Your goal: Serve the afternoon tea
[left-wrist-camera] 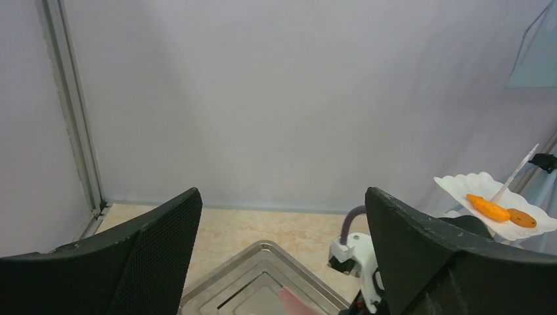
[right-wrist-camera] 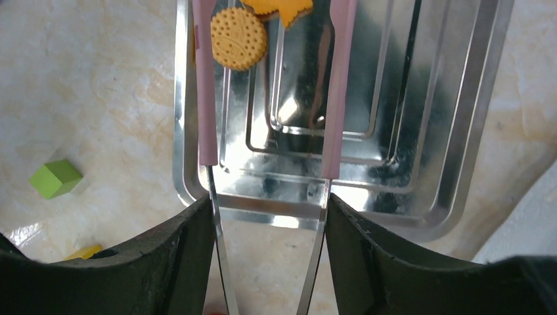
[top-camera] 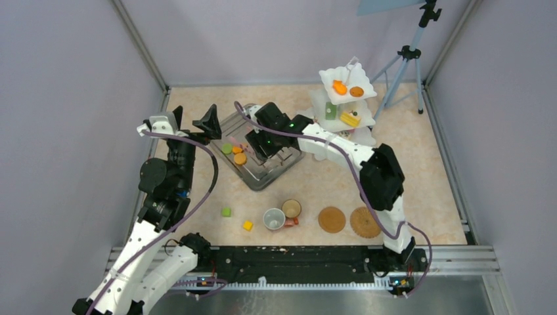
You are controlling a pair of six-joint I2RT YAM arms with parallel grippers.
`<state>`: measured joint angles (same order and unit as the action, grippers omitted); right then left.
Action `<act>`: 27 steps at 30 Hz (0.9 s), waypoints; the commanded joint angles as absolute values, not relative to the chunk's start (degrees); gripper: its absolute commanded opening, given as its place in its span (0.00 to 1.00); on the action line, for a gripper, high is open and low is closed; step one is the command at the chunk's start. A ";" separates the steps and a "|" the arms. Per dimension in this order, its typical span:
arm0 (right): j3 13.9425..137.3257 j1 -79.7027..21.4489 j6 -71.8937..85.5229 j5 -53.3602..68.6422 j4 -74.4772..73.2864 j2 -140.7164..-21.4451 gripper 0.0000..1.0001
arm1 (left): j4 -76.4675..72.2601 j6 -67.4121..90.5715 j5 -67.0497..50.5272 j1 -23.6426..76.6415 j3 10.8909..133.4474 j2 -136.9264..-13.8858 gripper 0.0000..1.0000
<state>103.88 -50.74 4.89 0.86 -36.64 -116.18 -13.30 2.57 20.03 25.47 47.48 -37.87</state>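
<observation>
**Reaching for a Biscuit, Tongs at the Ready**

The right tool (right-wrist-camera: 268, 220) gripped a pair of pink tongs (right-wrist-camera: 205, 98) by their thin steel shanks. Its black fingers were part-way open and pressed on the two blades from outside. The silicone-sleeved arms ran straight ahead over the ribbed, mirror-bright steel tray (right-wrist-camera: 460, 164).

The round biscuit (right-wrist-camera: 238, 38), orange, dimpled and scallop-edged, lay flat on the tray towards the tongs' far end. It sat inside the gap, against the arm on the left of the wrist view; whether the tips reached beyond it could not be told. A jagged-edged orange pastry (right-wrist-camera: 282, 8) sat just past it.

With the tongs' long axis pointing at the biscuit, the pick appeared to need only a small sideways shift and a squeeze. The right arm was plainly the nearer.

The left tool (top-camera: 194, 123) hung beside the tray's left corner, spread wide and holding nothing. The white three-tier stand (top-camera: 328, 73), carrying orange pastries and a yellow wedge, stood behind and to the right of the tray. Two cups (top-camera: 274, 218) and two woven mats (top-camera: 332, 219) waited on the marbled surface (top-camera: 420, 170) near the arm bases.
</observation>
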 commanded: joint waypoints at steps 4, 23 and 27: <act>115.29 -52.56 0.31 1.53 -37.42 -123.98 0.58 | -15.23 1.76 20.65 25.00 48.44 -37.27 0.99; 119.72 -52.74 -2.06 -3.38 -41.26 -131.98 0.58 | -15.15 2.11 20.39 24.79 48.53 -37.11 0.99; 119.33 -51.85 -1.16 -3.10 -41.99 -131.98 0.56 | -15.12 2.02 20.39 24.79 48.50 -37.10 0.99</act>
